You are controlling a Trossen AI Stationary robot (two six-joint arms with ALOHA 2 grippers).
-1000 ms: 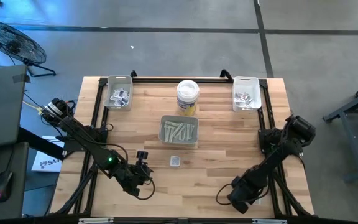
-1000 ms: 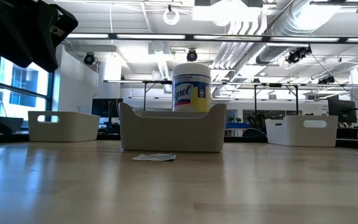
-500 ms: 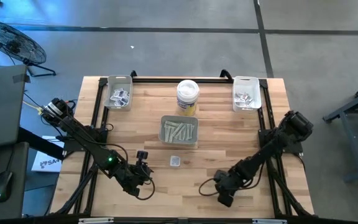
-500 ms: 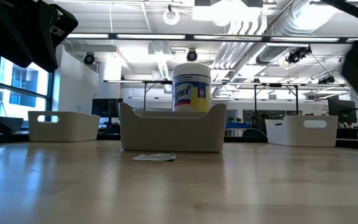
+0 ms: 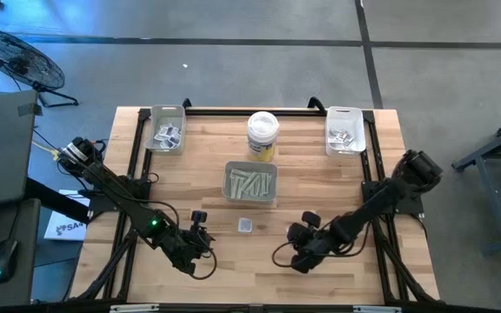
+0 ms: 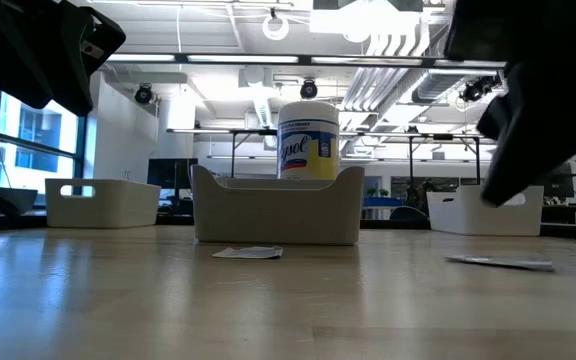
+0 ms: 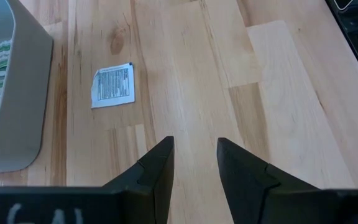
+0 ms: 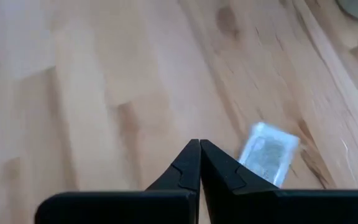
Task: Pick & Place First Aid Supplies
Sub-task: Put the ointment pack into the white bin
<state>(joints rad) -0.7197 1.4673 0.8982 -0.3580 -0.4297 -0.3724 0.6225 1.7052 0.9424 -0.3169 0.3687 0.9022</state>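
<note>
One small white square paper packet (image 5: 244, 226) lies loose on the wooden table (image 5: 337, 191) just short of the grey centre tray (image 5: 250, 199), another lies by the right gripper (image 5: 297, 249), and that gripper, fingers pressed together and empty, apparently approaches; it must spread before grasping, while the left gripper (image 5: 203, 240) waits, part-spread, near the front edge.

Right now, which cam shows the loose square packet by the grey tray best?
Left wrist view: the square packet lies flat, its print side fully visible. High view gives a small pale square; low view, an edge-on sliver; right wrist view, only the other packet.
</note>
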